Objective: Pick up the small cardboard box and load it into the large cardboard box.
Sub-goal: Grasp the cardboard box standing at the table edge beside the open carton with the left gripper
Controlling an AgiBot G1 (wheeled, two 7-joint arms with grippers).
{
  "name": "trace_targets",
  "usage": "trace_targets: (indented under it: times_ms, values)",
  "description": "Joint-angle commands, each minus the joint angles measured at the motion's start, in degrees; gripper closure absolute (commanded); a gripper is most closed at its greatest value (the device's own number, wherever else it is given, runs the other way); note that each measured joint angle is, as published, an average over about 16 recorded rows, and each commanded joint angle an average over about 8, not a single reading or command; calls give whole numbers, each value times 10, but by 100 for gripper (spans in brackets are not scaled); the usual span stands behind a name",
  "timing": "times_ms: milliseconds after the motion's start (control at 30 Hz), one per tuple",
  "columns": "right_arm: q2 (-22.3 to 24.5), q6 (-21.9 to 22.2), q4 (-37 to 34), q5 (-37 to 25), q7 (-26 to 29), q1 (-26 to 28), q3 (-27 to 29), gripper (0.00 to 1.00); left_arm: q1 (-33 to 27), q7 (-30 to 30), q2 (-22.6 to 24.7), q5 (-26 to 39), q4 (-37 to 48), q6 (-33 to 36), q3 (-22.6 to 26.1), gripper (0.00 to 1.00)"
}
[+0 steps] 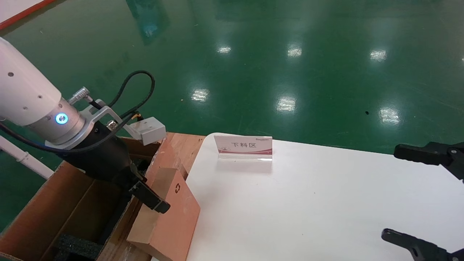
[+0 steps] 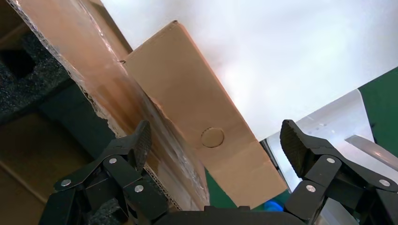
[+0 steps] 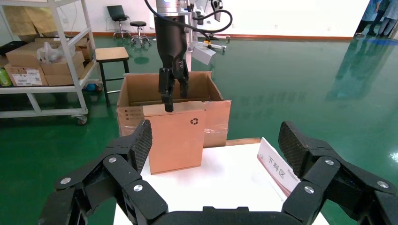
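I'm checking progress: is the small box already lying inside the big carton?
No: the small cardboard box stands on the table against the large cardboard box, under the left gripper.

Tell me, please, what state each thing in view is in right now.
small cardboard box: closed, tilted, leaning on the carton's near flap.
large cardboard box: open, flaps up.
left gripper: open, astride flap and small box's top edge.
right gripper: open, empty, over the white table.

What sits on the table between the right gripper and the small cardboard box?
Only a sign stand off to one side; otherwise bare white table between right gripper and small cardboard box, per the right wrist view.
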Motion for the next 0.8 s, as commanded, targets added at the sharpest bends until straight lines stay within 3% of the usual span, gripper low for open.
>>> trace_targets:
  times_ms: [33, 800]
  values:
    - [0, 0, 0, 0, 0, 0, 0, 0, 4, 2, 0, -2, 0, -3, 2, 0]
    - [0, 1, 0, 1, 0, 0, -1, 0, 39, -12, 16, 36, 4, -29, 29, 2]
